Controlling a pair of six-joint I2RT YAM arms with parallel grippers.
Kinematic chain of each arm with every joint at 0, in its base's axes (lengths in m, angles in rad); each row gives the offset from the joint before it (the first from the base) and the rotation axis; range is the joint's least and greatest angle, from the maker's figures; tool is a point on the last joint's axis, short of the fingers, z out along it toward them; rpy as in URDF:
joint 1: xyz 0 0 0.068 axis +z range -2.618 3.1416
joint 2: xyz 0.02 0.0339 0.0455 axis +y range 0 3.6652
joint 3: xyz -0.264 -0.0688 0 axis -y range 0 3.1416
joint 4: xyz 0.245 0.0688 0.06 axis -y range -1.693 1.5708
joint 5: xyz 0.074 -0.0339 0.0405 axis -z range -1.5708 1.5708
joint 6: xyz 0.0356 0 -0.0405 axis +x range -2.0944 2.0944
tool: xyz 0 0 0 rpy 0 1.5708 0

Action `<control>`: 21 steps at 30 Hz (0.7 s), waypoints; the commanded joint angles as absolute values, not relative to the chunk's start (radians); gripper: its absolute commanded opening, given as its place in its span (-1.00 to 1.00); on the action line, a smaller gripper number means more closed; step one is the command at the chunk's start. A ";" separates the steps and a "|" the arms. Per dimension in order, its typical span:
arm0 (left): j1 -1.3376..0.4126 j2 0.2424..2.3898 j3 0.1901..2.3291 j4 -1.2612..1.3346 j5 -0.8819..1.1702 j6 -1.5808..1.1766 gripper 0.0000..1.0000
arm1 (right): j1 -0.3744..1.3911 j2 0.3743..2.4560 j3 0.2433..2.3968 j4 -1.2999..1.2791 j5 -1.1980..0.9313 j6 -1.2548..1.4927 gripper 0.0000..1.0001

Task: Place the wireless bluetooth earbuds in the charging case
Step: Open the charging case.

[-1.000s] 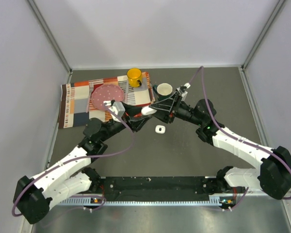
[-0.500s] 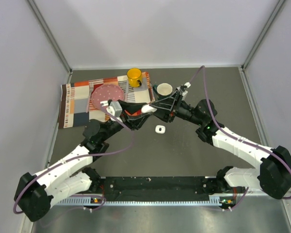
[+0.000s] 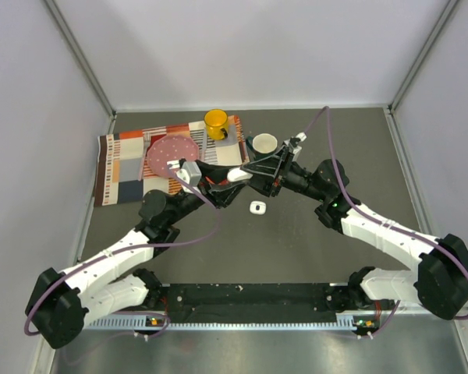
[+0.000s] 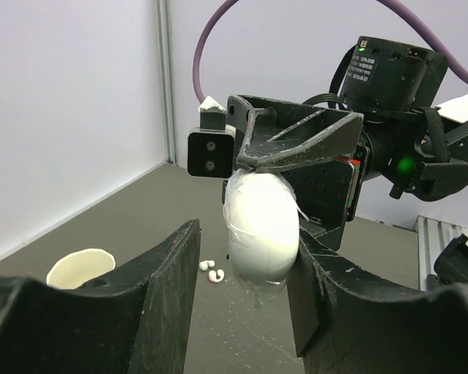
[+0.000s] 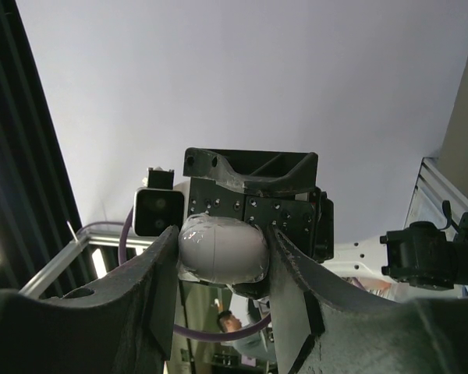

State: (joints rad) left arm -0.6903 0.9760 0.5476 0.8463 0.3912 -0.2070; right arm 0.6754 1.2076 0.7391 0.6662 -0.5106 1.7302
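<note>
The charging case [image 3: 237,175], a smooth white oval pebble, hangs above the table between the two arms. My right gripper [image 5: 222,246] is shut on the case [image 5: 222,249], with a finger pressed against each side. My left gripper [image 4: 246,243] faces it with its jaws around the free end of the case [image 4: 262,226]. The case touches the right finger, and a gap shows at the left finger. The wireless bluetooth earbuds [image 4: 210,269], two tiny white pieces, lie side by side on the dark table below, seen from above as a white speck, the earbuds [image 3: 257,206].
A white-rimmed dark green mug [image 3: 264,144] stands just behind the grippers. A yellow mug [image 3: 216,123] and a pink plate [image 3: 170,153] sit on a striped cloth [image 3: 121,167] at the back left. Grey walls enclose the table.
My left arm shifted slightly back and forth at the case. The right arm, the case and the earbuds have not moved.
</note>
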 commanded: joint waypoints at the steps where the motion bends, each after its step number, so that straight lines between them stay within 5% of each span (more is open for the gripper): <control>1: -0.696 0.982 0.571 0.919 0.377 -0.207 0.01 | 0.672 1.207 0.733 0.746 -0.525 1.736 -0.81; 14: -0.706 0.994 0.583 0.920 0.376 -0.206 -0.09 | 0.670 1.212 0.724 0.741 -0.515 1.735 -0.81; 18: -0.707 0.997 0.584 0.917 0.379 -0.206 -0.32 | 0.672 1.212 0.726 0.750 -0.515 1.735 -0.81; 21: -0.709 1.000 0.586 0.913 0.379 -0.206 -0.24 | 0.672 1.210 0.721 0.767 -0.509 1.744 -0.81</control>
State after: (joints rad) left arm -0.7052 0.9936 0.5480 0.8608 0.3847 -0.2070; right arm 0.6754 1.2167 0.7246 0.6731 -0.5056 1.7325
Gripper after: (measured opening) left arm 0.353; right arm 0.428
